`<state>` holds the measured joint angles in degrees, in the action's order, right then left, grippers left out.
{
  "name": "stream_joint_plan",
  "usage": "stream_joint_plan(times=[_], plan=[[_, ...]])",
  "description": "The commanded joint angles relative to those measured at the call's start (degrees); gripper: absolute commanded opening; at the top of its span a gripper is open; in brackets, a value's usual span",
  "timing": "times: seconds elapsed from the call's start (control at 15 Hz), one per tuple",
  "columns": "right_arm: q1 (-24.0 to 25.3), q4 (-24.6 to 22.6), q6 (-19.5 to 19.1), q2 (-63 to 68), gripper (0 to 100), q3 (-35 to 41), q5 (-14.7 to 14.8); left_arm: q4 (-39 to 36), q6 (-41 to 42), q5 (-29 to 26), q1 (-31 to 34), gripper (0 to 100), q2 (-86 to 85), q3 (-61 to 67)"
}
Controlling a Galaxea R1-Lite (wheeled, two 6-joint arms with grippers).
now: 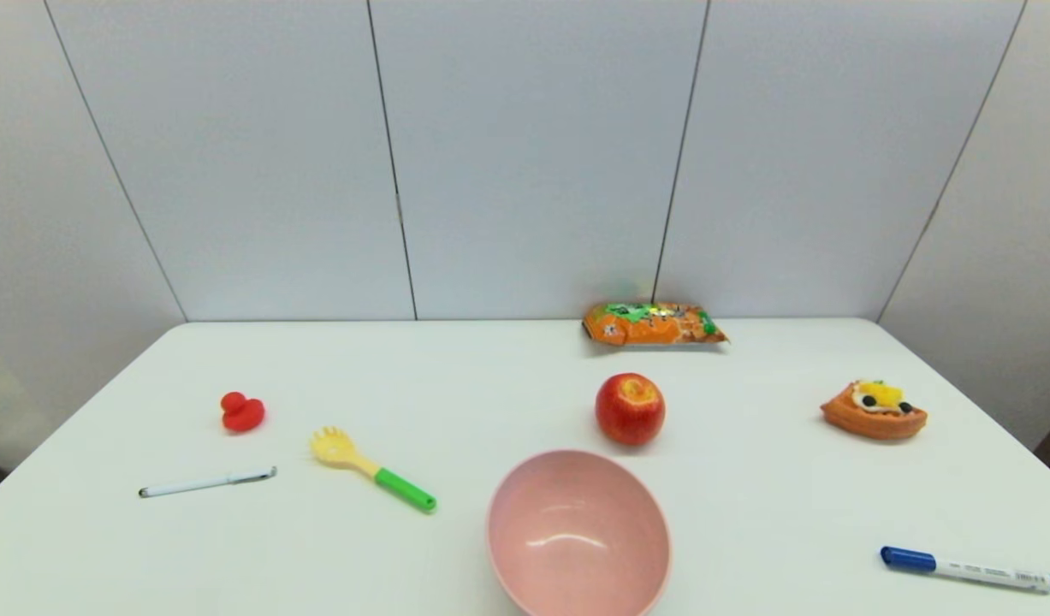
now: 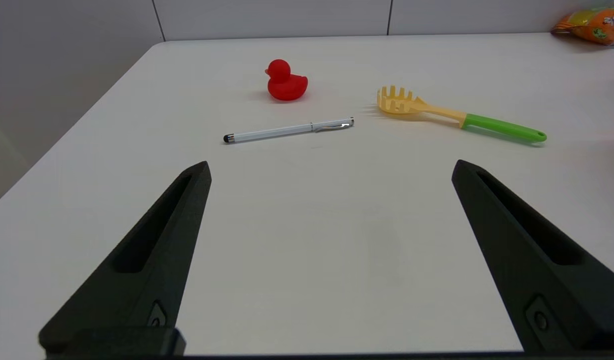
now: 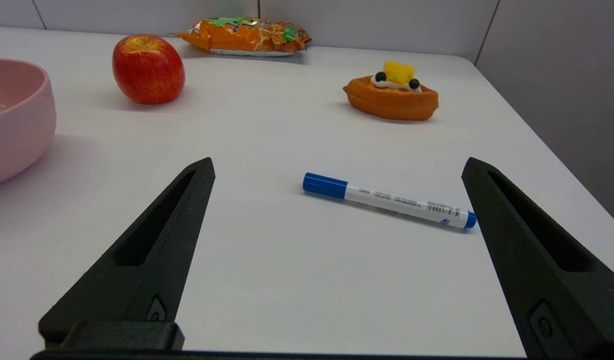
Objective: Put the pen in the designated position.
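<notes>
The pen (image 1: 206,483) (image 2: 288,131) is thin and white with a small dark tip, lying flat on the table's left side, in front of a red duck. My left gripper (image 2: 332,167) hangs open above the table, short of the pen, with nothing between its fingers. My right gripper (image 3: 337,167) is open too, over the table's right side, with a blue-capped marker lying ahead of it. Neither arm shows in the head view.
A red duck (image 1: 242,412) (image 2: 285,81), a yellow fork with a green handle (image 1: 372,470) (image 2: 459,117), a pink bowl (image 1: 578,532) (image 3: 16,117), an apple (image 1: 630,408) (image 3: 148,68), a snack bag (image 1: 653,324) (image 3: 244,36), a toy tart (image 1: 874,411) (image 3: 391,92) and the blue-capped marker (image 1: 968,570) (image 3: 387,200) lie on the table.
</notes>
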<state>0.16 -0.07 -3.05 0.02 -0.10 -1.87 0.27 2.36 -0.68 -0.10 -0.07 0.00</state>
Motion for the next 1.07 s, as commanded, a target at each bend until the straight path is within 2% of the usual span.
stream_joint_plan(times=[0.07,1.07], plan=[[0.02,-0.01,-0.03,0.06,100,0.01,-0.07,0.00,0.01,-0.02,0.01,100,-0.01,0.00],[0.02,-0.01,0.59,0.06,100,0.01,0.02,0.00,0.01,-0.02,0.01,100,-0.01,0.00]])
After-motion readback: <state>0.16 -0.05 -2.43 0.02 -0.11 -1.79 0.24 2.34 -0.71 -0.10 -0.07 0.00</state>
